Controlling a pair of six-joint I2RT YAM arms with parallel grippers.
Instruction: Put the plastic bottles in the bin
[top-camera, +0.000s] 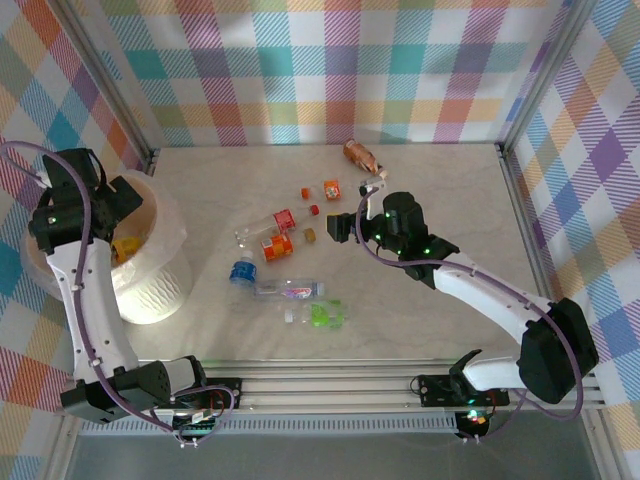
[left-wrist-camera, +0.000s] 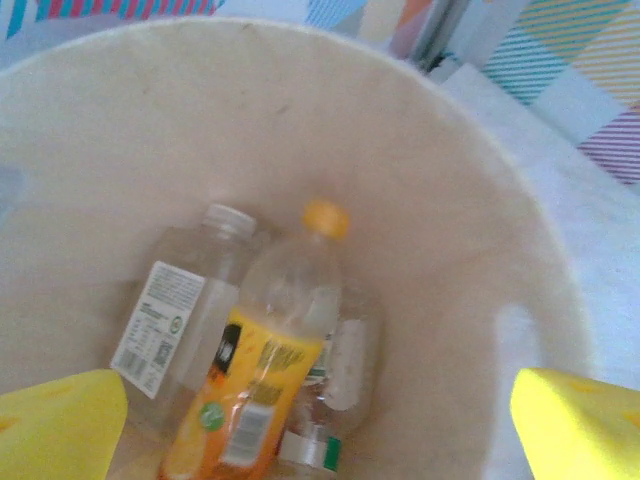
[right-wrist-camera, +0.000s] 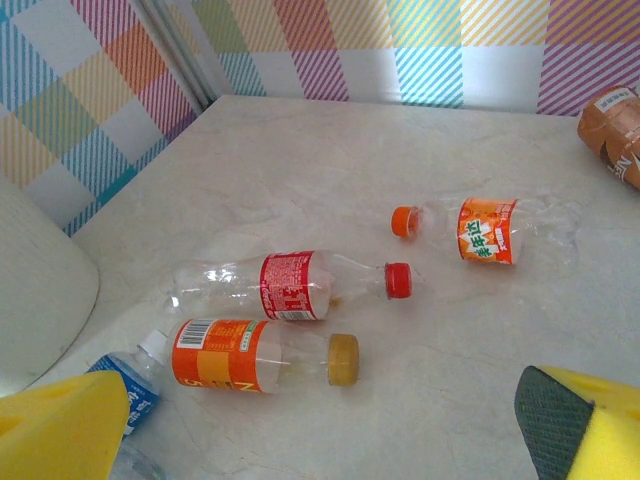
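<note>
Top external view: the pale marbled table (top-camera: 450, 250) carries everything, with an arm at each near corner.
Bin: the white ribbed bin (top-camera: 150, 290) stands directly under the left gripper. In the right wrist view its wall is a white curve at the edge, well off to one side of the right gripper.
Left gripper: the left gripper (left-wrist-camera: 320, 430) hangs over the bin's mouth with its yellow pads (left-wrist-camera: 60, 425) spread wide apart and nothing between them.
Right gripper: the right gripper (right-wrist-camera: 320, 430) hovers well above the table, jaws wide apart and holding nothing, with loose bottles just ahead of its fingertips.
Bottles in the bin: three lie below the left gripper, touching one another. They are an orange-label bottle (left-wrist-camera: 270, 370) with a yellow cap, a clear bottle (left-wrist-camera: 180, 310) with a white label beside it, and a third bottle (left-wrist-camera: 335, 390) partly hidden under them.
Bottles on the table – nearest the right gripper: a tan-capped bottle (right-wrist-camera: 240, 358) with an orange label lies closest. A red-label bottle (right-wrist-camera: 290, 285) is just beyond it and a blue-label bottle (right-wrist-camera: 135, 390) lies toward the bin side.
Bottles farther out: a short orange-capped bottle (right-wrist-camera: 485, 228) lies well ahead of the right gripper, and a brown bottle (right-wrist-camera: 612, 130) farther still.
Behind the right gripper – toward the arm bases: a green bottle (top-camera: 325, 314) and a clear pink-label bottle (top-camera: 288, 289) lie side by side.
</note>
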